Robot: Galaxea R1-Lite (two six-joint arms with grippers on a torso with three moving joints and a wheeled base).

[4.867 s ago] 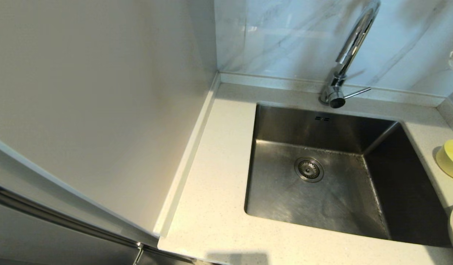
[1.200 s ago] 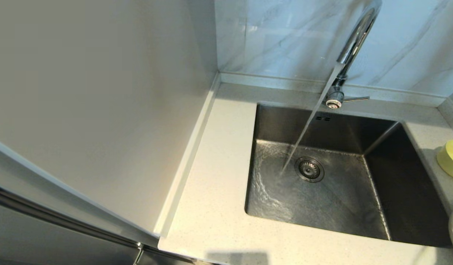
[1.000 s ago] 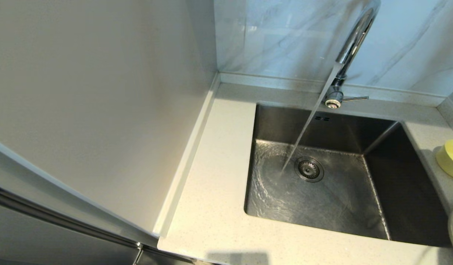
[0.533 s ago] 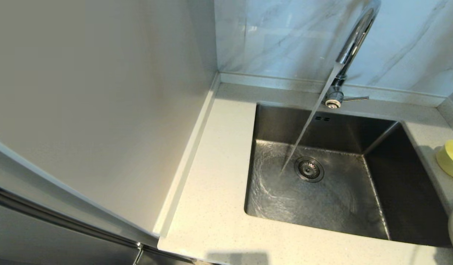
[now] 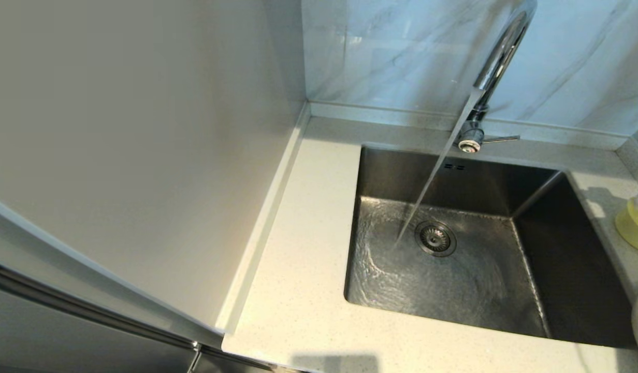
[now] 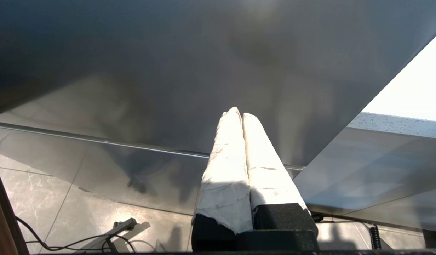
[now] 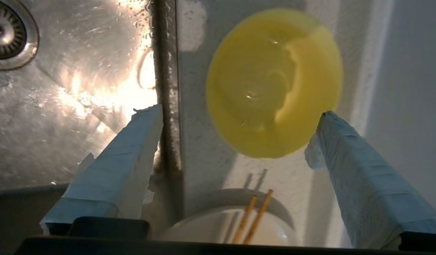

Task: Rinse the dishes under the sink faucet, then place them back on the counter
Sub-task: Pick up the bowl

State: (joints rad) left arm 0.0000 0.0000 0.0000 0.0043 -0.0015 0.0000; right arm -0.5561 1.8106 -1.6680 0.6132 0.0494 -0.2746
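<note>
Water runs from the sink faucet into the sink. The right gripper hangs spread wide above the counter, and the bowl lies just ahead of and below its fingertips, between the lines of the two taped fingers, not yet touched. Behind the bowl, nearer the wrist, sits the plate with the chopsticks resting on it. The bowl looks light, stiff and glossy, probably slippery once wet, so pinching its rim seems the surest hold. The left gripper stays parked beside a cabinet panel, fingers pressed together on nothing.
</note>
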